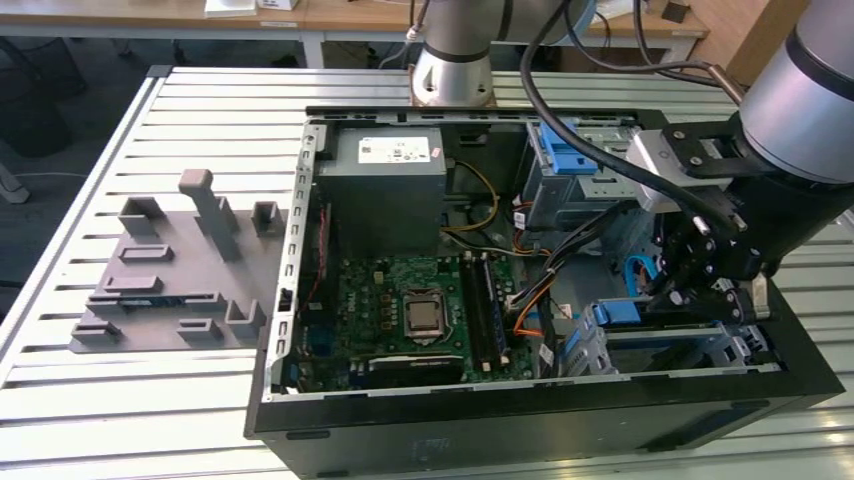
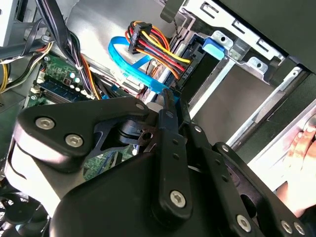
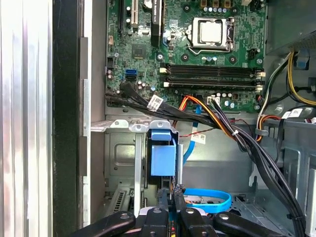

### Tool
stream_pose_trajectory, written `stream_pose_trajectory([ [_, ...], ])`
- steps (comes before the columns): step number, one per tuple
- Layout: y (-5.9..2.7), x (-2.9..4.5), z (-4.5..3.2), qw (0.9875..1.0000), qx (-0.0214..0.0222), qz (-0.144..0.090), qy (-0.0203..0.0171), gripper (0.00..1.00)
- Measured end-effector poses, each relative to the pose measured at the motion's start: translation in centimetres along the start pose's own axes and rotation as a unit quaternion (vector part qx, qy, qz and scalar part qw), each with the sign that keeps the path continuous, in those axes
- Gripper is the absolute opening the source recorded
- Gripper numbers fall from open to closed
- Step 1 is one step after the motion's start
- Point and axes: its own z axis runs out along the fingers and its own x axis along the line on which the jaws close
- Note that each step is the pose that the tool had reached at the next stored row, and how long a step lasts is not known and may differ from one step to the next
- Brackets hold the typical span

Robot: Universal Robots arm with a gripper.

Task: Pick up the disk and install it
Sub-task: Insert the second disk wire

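The disk [image 3: 163, 159] stands on edge in a slot of the metal drive cage [image 3: 123, 148] at the near right corner of the open computer case [image 1: 534, 430]. Only its blue plastic end shows, also visible in the exterior view as the disk [image 1: 618, 313]. My gripper [image 3: 171, 196] hangs inside the case just outside that blue end, its thin fingers nearly shut, most likely with something thin between them. In the second wrist view my gripper [image 2: 168, 101] points toward the cage [image 2: 256, 94] and a bundle of cables. Whether the fingertips touch the disk I cannot tell.
A blue flat cable [image 3: 210, 198] loops beside the gripper, and black and coloured wire bundles [image 3: 222, 123] cross above the cage. The motherboard [image 1: 414, 310] and grey power supply [image 1: 387, 170] fill the case's left half. A grey fixture plate [image 1: 167, 270] lies on the slatted table.
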Motion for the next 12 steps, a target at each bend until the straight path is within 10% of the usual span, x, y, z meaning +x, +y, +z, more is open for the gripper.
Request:
stream_pose_trajectory([
  [12, -0.01, 0.01, 0.32, 1.0, 0.0, 0.0, 0.0, 0.16],
])
